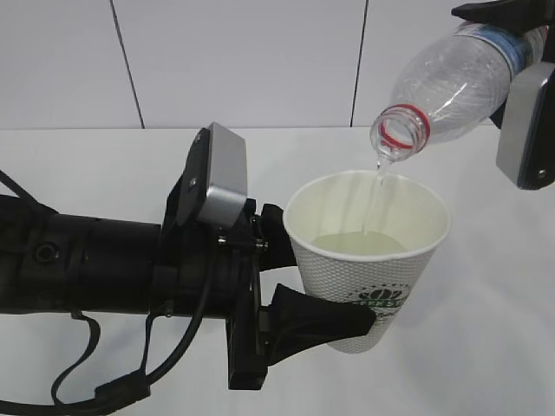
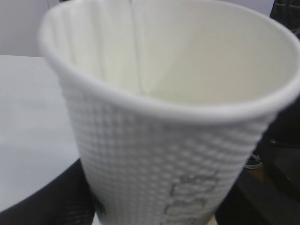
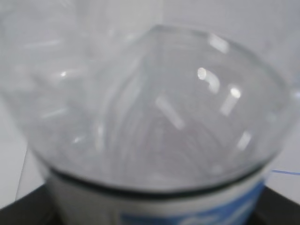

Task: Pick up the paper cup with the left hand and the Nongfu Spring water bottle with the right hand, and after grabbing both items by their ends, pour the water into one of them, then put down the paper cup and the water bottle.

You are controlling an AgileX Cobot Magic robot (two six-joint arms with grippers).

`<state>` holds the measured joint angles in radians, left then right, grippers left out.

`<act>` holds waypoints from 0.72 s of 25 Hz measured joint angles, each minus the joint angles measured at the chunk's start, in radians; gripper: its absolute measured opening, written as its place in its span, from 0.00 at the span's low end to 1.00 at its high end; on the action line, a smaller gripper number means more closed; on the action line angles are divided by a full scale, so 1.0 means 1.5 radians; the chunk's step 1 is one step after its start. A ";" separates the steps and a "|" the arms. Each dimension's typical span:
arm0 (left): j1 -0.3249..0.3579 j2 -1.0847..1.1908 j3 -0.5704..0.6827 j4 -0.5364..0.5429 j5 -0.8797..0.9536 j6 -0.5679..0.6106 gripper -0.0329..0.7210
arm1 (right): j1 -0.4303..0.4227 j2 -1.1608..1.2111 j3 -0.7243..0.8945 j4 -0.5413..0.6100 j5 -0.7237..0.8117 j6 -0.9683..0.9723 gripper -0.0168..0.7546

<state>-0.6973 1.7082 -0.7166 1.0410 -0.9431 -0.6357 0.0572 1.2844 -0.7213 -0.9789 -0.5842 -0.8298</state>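
Observation:
My left gripper (image 1: pixel 325 277) is shut on the lower part of the white dimpled paper cup (image 1: pixel 373 260), one black finger on each side. The cup stands upright above the table. It fills the left wrist view (image 2: pixel 164 140), with dark fingers (image 2: pixel 47 201) at its base. My right gripper (image 1: pixel 520 52) is shut on the clear ribbed water bottle (image 1: pixel 451 87) near its base. The bottle tilts down to the left, its red-ringed open mouth (image 1: pixel 401 130) over the cup. A thin stream of water (image 1: pixel 379 184) falls into a shallow pool (image 1: pixel 360 244). The bottle (image 3: pixel 154 117) fills the right wrist view.
The white table (image 1: pixel 87 165) runs under both arms, with a white panelled wall (image 1: pixel 243 61) behind it. Black cables (image 1: pixel 87 381) hang from the left arm at the lower left. The right arm's silver-grey box (image 1: pixel 525 130) sits at the right edge.

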 joint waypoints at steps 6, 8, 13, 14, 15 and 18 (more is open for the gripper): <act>0.000 0.000 0.000 0.000 0.000 0.000 0.71 | 0.000 0.000 -0.001 0.000 0.000 -0.007 0.64; 0.000 0.000 0.000 0.000 0.000 0.000 0.71 | 0.000 0.000 -0.001 0.000 -0.001 -0.007 0.64; 0.000 0.000 0.000 0.001 0.000 0.000 0.71 | 0.000 0.000 -0.001 0.000 -0.003 -0.010 0.64; 0.000 0.000 0.000 0.001 0.000 0.000 0.71 | 0.000 0.000 -0.001 0.000 -0.003 -0.009 0.64; 0.000 0.000 0.000 0.001 0.000 0.000 0.71 | 0.000 0.000 -0.001 0.000 -0.004 -0.009 0.64; 0.000 0.000 0.000 0.001 0.001 0.000 0.71 | 0.000 0.000 -0.001 0.001 -0.004 -0.009 0.64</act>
<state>-0.6973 1.7082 -0.7166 1.0426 -0.9413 -0.6357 0.0572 1.2844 -0.7234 -0.9772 -0.5903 -0.8436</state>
